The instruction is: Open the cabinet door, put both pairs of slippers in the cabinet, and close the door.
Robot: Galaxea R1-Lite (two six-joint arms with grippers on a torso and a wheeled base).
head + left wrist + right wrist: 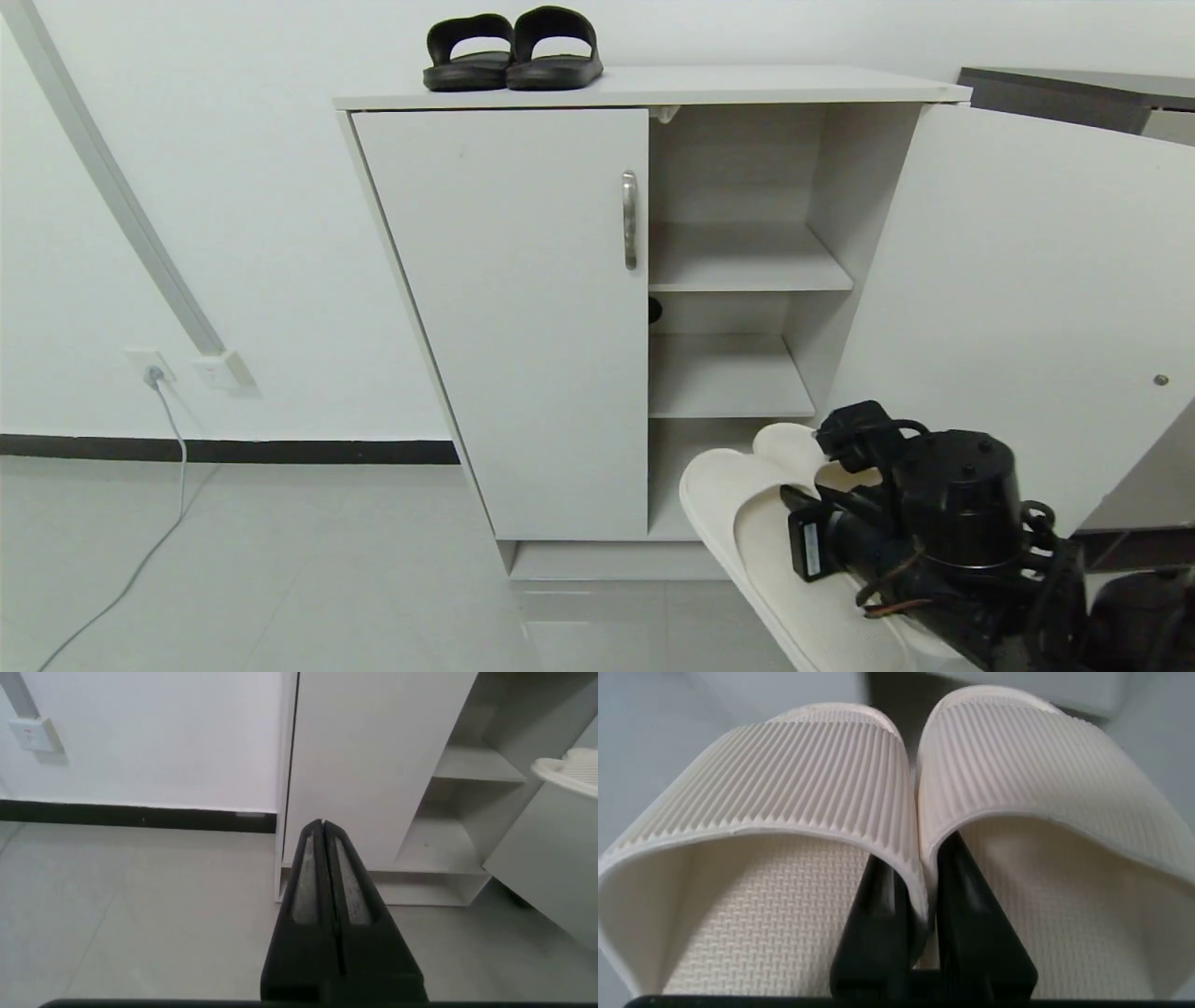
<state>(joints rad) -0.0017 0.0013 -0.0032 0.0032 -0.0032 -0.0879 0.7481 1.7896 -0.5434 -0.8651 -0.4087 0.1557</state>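
Observation:
A white cabinet (504,317) stands against the wall with its right door (1027,308) swung open and its left door shut. Its shelves (738,266) are bare. A pair of black slippers (513,51) rests on the cabinet top. My right gripper (913,910) is shut on the inner straps of a pair of white slippers (906,812), held low in front of the open side (756,504). My left gripper (322,859) is shut on nothing, held out above the floor in front of the cabinet's left door.
A grey tiled floor (280,579) spreads in front of the cabinet. A wall socket (149,369) with a trailing cable sits at the lower left. A dark-topped piece of furniture (1074,93) stands behind the open door.

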